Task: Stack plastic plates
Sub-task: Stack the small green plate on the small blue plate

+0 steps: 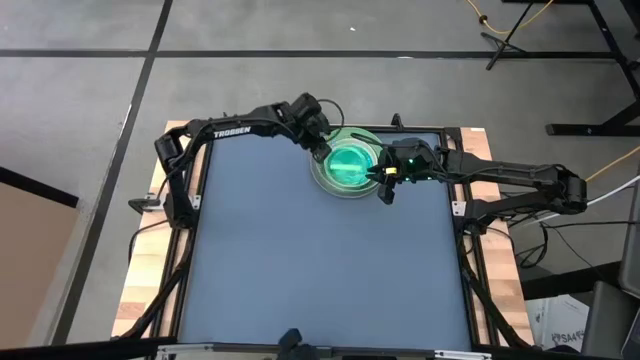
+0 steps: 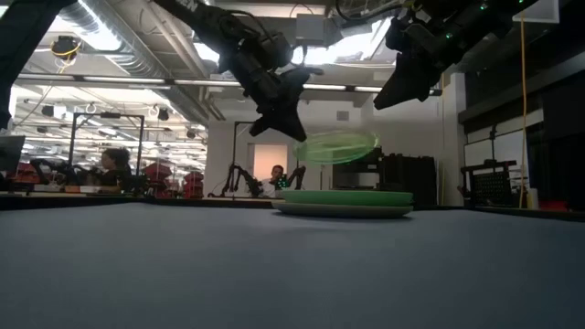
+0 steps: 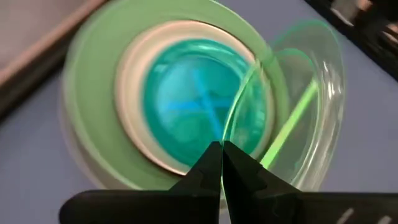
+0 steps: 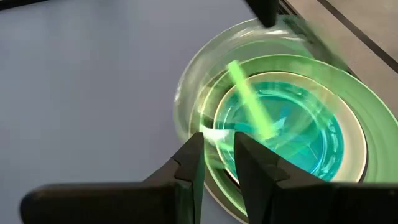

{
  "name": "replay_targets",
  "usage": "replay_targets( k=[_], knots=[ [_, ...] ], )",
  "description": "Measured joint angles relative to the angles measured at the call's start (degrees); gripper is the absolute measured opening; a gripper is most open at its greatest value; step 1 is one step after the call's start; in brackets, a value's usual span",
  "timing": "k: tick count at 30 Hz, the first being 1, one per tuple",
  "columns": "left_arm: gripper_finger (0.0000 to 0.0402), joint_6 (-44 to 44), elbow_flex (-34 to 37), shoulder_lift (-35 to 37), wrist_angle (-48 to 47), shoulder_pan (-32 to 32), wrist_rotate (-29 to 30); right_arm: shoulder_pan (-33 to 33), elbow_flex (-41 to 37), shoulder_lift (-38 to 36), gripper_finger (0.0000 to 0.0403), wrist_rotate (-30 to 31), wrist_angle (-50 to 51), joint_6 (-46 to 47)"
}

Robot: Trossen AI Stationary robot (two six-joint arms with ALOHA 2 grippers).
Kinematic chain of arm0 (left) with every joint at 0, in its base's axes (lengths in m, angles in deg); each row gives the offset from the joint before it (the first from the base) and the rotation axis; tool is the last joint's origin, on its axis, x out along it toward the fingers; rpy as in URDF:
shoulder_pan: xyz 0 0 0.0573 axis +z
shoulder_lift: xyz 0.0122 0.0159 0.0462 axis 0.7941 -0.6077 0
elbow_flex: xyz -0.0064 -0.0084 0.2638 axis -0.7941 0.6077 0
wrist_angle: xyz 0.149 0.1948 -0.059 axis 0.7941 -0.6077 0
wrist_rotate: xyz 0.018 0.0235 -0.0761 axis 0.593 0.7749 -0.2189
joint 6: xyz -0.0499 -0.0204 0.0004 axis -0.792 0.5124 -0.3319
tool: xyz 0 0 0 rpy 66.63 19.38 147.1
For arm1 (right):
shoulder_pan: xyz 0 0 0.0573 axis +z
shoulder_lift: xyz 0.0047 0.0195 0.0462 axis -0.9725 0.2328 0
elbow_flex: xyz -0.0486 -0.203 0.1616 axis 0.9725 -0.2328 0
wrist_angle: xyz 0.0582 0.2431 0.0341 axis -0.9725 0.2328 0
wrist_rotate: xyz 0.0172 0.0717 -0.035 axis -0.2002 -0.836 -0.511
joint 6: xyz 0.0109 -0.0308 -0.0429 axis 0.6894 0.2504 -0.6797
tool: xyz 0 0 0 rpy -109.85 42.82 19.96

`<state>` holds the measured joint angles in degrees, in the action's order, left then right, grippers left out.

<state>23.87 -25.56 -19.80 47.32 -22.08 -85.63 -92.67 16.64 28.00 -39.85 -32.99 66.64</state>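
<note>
Across the blue-grey table (image 1: 300, 260), we carry a translucent green plate (image 2: 336, 146) above the stack (image 2: 343, 203) at the far edge. Our left gripper (image 3: 222, 155) pinches its rim; the right gripper (image 4: 219, 155), slightly spread, hovers beside it (empty, apparently). The plate lies near-flat, slightly tilted, so next we centre, lower, release.

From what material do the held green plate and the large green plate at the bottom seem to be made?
The held green plate, pinched at its rim by the left gripper above the stack, looks like clear, glossy plastic: the blue plate shows through it. The large light green plate looks like opaque plastic with a duller finish; nothing shows through. The right gripper hovers close by.
</note>
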Motion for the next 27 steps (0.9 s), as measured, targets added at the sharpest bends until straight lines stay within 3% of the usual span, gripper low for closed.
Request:
replay_targets(
  k=[9, 16, 27],
  knots=[
    [0.0000, -3.5, 0.0, -0.7, 2.8, 2.6, 7.7, 0.0, 0.0, 0.0, 0.0079, 0.0, 0.0, 0.0],
    [0.0000, -9.3, 0.0, -5.0, 8.6, 1.6, 7.6, 0.0, 0.0, 0.0, 0.0079, 0.0, 0.0, 0.0],
    [0.0000, -11.0, 0.0, -8.6, 9.8, 1.2, 9.3, 0.0, 0.0, 0.0, 0.0079, 0.0, 0.0, 0.0]
  ],
)
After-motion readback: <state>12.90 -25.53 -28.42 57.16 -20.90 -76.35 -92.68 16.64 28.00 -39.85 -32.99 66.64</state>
